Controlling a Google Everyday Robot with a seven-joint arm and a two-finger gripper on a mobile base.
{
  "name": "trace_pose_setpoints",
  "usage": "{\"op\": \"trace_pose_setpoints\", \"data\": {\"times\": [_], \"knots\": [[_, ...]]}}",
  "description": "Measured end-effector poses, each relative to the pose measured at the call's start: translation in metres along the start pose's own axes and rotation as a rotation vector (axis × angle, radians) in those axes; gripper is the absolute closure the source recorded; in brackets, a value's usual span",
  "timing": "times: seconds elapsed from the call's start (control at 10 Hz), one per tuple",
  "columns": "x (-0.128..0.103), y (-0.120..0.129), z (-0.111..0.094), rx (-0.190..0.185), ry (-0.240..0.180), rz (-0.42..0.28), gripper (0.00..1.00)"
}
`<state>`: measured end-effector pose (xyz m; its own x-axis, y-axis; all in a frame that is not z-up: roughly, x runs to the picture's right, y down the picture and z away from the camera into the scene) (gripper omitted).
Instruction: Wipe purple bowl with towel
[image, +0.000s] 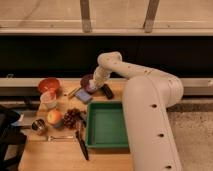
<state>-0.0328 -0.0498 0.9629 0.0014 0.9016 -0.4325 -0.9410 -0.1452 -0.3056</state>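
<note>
The purple bowl (88, 81) stands at the back of the wooden table, just left of my arm. A blue-grey towel (83, 95) lies on the table right in front of the bowl, touching its near rim. My gripper (98, 80) hangs at the end of the white arm, over the bowl's right side and partly hiding it. A dark object (107, 91) lies just right of the towel.
An orange bowl (49, 84) and a white cup (49, 99) stand at the left. A peach (54, 117), grapes (72, 118), a metal cup (38, 126), a fork (58, 137) and a black utensil (81, 141) lie in front. A green tray (106, 126) sits right of them.
</note>
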Motion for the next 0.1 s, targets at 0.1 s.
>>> {"op": "trace_pose_setpoints", "data": {"times": [0.1], "knots": [[-0.0075,-0.0036,0.0014,-0.008,-0.005,0.014,1.0]]}}
